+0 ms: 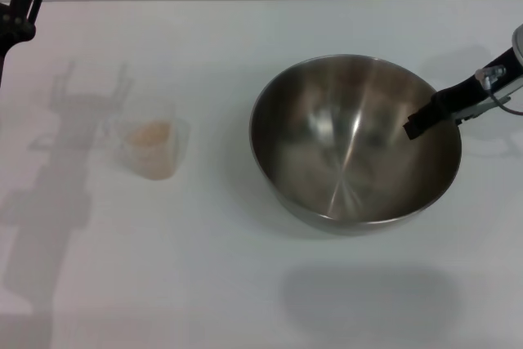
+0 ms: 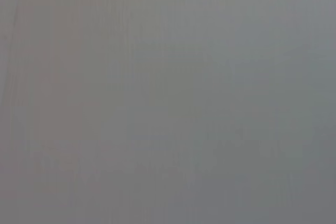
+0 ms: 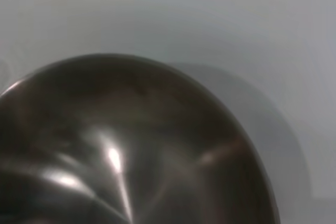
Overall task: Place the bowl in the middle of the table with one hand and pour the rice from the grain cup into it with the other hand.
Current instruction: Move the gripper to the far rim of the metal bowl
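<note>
The bowl (image 1: 351, 140) is in the middle-right of the table (image 1: 245, 284) in the head view, and a shadow lies apart from it nearer the front edge, but it stands on the table. My right gripper (image 1: 418, 125) comes in from the right and is closing on the bowl's right rim, with one black finger (image 1: 433, 112) inside the bowl. The right wrist view shows the bowl's shiny inside (image 3: 131, 145). The grain cup (image 1: 154, 146) stands at the left with rice (image 1: 152, 135) in it. My left gripper (image 1: 20, 12) is parked at the far left back corner.
The left arm's shadow falls on the table left of the cup. The left wrist view shows only a plain grey surface. White tabletop stretches between the cup and the bowl and along the front.
</note>
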`<state>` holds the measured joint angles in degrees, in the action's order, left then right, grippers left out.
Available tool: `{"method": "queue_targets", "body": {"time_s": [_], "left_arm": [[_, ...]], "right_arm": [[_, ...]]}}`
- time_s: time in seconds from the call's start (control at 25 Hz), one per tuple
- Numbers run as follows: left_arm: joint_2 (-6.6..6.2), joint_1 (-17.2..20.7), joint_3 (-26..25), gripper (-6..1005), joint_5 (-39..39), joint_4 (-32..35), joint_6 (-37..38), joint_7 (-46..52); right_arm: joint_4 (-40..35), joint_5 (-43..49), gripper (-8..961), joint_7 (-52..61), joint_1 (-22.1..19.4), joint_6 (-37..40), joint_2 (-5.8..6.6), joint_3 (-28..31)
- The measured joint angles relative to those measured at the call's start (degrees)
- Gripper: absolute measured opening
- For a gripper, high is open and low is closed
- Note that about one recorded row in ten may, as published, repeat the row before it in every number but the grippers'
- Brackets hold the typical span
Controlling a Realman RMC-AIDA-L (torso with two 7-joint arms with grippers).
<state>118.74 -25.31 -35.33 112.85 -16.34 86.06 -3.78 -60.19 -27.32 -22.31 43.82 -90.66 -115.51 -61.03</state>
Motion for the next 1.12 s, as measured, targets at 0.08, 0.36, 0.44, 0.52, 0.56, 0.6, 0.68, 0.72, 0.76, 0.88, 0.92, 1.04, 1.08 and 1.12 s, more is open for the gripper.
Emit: {"method": "queue_targets", "body": {"time_s": [0.08,0.36,0.44,0.52,0.56,0.6,0.68,0.72,0.76,0.88,0.92,1.04,1.08,1.12], "left_arm": [[0.00,0.16,0.00,791,-0.06,0.00,0.03,0.00],[0.00,0.24,0.00,788,-0.08,0.00,0.07,0.00],[0.00,0.24,0.00,787,-0.09,0.00,0.08,0.00],[0.00,0.25,0.00,785,-0.09,0.00,0.12,0.00],[0.00,0.30,-0.01,785,-0.09,0.00,0.16,0.00],[0.00,0.30,-0.01,784,-0.09,0.00,0.16,0.00],[0.00,0.32,-0.04,783,-0.09,0.00,0.20,0.00],[0.00,0.35,-0.09,783,-0.09,0.00,0.30,0.00],[0.00,0.35,-0.09,782,-0.09,0.00,0.33,0.00],[0.00,0.36,-0.09,781,-0.09,0.00,0.35,0.00],[0.00,0.36,-0.09,780,-0.08,0.00,0.38,0.00],[0.00,0.36,-0.09,778,-0.08,0.00,0.48,0.00],[0.00,0.36,-0.09,778,-0.09,0.00,0.50,0.00],[0.00,0.36,-0.09,777,-0.08,0.00,0.54,0.00]], "right_arm": [[0.10,0.52,679,0.00,0.03,0.52,-0.07,0.06],[0.13,0.82,556,0.03,0.22,0.66,-0.23,-0.05],[0.38,0.85,521,-0.03,0.24,0.84,-0.28,-0.05],[0.55,0.86,486,-0.04,0.24,1.16,-0.33,-0.05],[0.60,0.87,468,-0.08,0.19,1.29,-0.35,-0.05],[0.72,0.88,418,-0.15,0.09,1.39,-0.43,-0.08],[0.74,0.88,318,-0.16,0.03,1.39,-0.45,-0.10],[0.76,0.88,268,-0.18,-0.02,1.39,-0.47,-0.11],[0.76,0.88,218,-0.17,-0.04,1.40,-0.47,-0.11],[0.78,0.88,108,-0.21,-0.10,1.39,-0.51,-0.11],[0.78,0.88,71,-0.23,-0.13,1.39,-0.53,-0.11],[0.77,0.87,21,-0.72,-0.24,1.45,-0.63,-0.03],[0.63,0.81,14,-1.01,-0.33,1.51,-0.69,0.13],[0.16,0.58,16,-1.29,-0.44,1.64,-0.78,0.45]]}}
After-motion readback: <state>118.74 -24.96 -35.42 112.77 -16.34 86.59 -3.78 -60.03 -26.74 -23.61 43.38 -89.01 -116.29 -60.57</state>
